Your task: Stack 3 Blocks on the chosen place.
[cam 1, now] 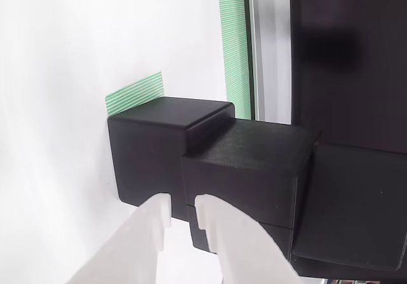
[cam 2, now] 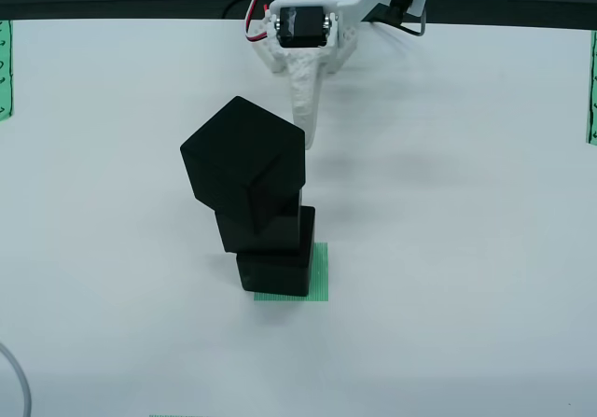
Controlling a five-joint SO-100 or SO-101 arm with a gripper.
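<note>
As seen from above: three black blocks (cam 2: 264,221) stacked on the green striped patch (cam 2: 320,272).
Top block (cam 2: 242,160): tilted.
Gripper (cam 1: 183,211): jaws parted, empty, near stack.
Writing: none readable.

Setting was a lab-style robot test bench: plain white tabletop (cam 2: 466,202) marked off with green striped tape strips (cam 2: 591,90) at the edges, a white 3D-printed arm (cam 2: 322,25) with exposed servo and loose wiring (cam 2: 252,20) at the back.
</note>
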